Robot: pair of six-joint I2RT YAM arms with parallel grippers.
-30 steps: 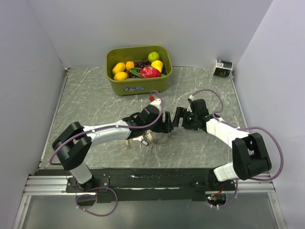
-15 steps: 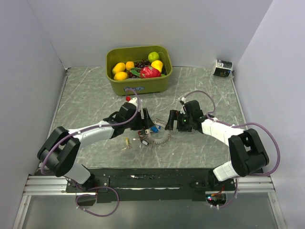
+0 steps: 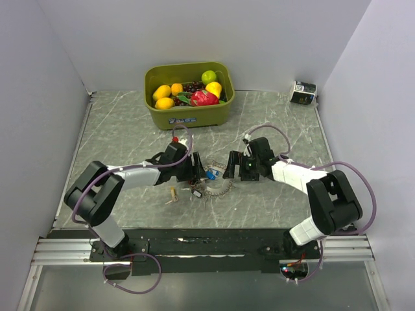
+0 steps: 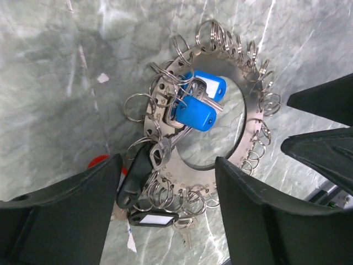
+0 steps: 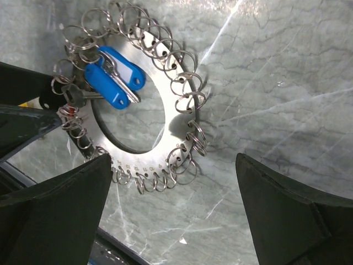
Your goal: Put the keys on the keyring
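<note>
The flat steel disc keyring (image 5: 175, 113), rimmed with small split rings, lies on the grey marbled counter (image 5: 276, 72); two blue-headed keys (image 4: 199, 105) hang from its rings and rest over the central hole; a black-headed key (image 4: 135, 176) and a white-labelled tag (image 4: 151, 219) cluster at one side of the rim; a yellowish-headed key (image 3: 172, 193) lies on the counter just beside the disc; the left hand (image 4: 168, 165) is spread wide over the disc, pinching nothing; the right hand (image 5: 174, 160) is likewise spread above the opposite rim; an olive plastic tub of fruit (image 3: 189, 115) stands well behind.
</note>
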